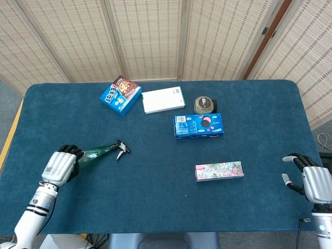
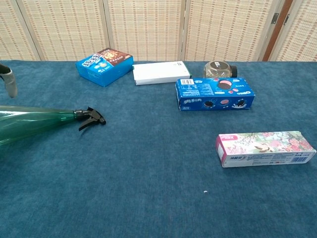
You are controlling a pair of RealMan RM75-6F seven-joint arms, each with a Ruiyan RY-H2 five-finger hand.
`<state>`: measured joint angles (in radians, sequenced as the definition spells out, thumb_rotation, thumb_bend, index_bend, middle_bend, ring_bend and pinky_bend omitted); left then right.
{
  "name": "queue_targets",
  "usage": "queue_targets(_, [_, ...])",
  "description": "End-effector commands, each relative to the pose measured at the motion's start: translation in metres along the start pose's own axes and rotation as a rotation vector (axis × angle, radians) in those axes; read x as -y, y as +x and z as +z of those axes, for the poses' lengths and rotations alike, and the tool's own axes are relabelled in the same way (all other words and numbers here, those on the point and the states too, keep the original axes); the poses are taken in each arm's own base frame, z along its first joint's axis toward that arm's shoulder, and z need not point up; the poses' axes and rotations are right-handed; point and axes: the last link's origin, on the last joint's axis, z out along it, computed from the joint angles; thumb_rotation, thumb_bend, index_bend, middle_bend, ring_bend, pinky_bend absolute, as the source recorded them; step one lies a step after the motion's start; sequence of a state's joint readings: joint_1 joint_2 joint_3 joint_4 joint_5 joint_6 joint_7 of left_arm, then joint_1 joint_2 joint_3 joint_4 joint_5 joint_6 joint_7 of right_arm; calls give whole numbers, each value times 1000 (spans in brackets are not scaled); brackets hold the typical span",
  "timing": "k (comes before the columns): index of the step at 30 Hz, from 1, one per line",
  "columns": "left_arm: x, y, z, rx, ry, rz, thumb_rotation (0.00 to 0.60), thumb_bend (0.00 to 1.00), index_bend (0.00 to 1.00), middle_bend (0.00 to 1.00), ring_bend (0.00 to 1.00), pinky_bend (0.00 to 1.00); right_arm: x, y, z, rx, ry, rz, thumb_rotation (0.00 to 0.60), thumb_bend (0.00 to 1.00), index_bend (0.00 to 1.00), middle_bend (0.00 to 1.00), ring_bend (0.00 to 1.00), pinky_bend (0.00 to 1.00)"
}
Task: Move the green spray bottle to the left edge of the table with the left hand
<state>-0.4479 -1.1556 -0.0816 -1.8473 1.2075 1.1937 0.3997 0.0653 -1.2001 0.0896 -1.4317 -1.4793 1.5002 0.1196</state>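
Left robot hand (image 1: 61,165) has its fingers curled round the base of the translucent green plastic spray bottle (image 1: 98,152), which lies flat on the blue desk (image 1: 155,176), its long axis running toward two o'clock, black trigger head (image 1: 122,149) farthest from the palm.

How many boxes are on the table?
4: a snack box at the back left, a white box beside it, a blue cookie box mid-table, a flowery box nearest the front.
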Motion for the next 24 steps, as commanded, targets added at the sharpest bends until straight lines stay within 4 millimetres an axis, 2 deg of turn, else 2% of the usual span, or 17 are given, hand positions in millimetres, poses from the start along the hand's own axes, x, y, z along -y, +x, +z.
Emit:
queue_targets(1, [-13,2,10,-6,53,-87,600,151,381,347,237,233,-1,6,2,-12,2,-7,600,241,404,365,322,516])
queue_targets(5, [-18,0,17,26,84,-77,600,38,173,206,127,149,-2,13,4,-26,4,-15,600,241,405,365,322,516])
queue_targets(8, [-21,-3,22,47,104,-68,600,4,90,146,72,91,-3,16,4,-31,4,-18,600,241,404,365,322,516])
queue_targets(14, [-29,-6,33,88,130,-82,600,0,77,117,36,32,-6,19,5,-36,-3,-21,600,241,404,365,322,516])
queue_targets(24, [-43,-19,54,153,143,-50,600,0,82,116,29,9,-9,17,4,-27,-11,-16,600,241,404,365,322,516])
